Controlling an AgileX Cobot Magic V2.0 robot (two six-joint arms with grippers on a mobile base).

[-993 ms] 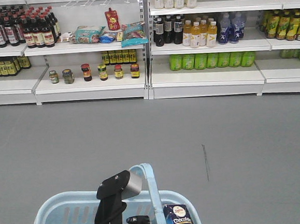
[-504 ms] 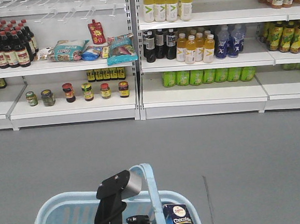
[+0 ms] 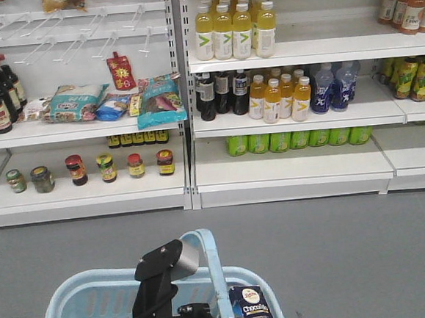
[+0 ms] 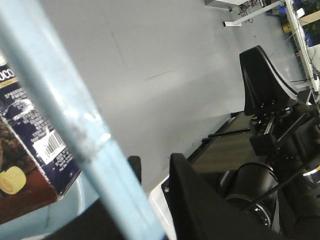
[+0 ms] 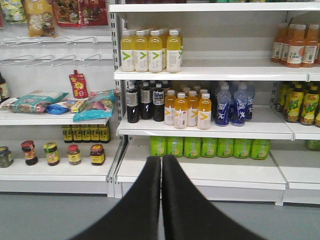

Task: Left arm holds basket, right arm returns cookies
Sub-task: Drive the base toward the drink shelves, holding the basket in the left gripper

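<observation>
My left fingers [image 4: 200,200] seemingly clamp the basket [image 3: 91,305] by its handle [image 3: 214,273], right fingers [image 5: 135,205] pressed together empty; the cookies [image 3: 251,307], a light, stiff, crushable box, stand inside beside it, best pinched across the top.

One light blue basket [image 3: 76,302], one box of cookies [image 3: 252,307], six small jars [image 3: 106,167], one red pouch [image 3: 120,72]

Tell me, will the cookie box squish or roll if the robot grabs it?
Probably not roll: the cookie box has flat cardboard sides. It should feel fairly stiff, though a hard squeeze might dent it. It looks small, so likely light, and standing upright in the basket it could tip if bumped.
</observation>
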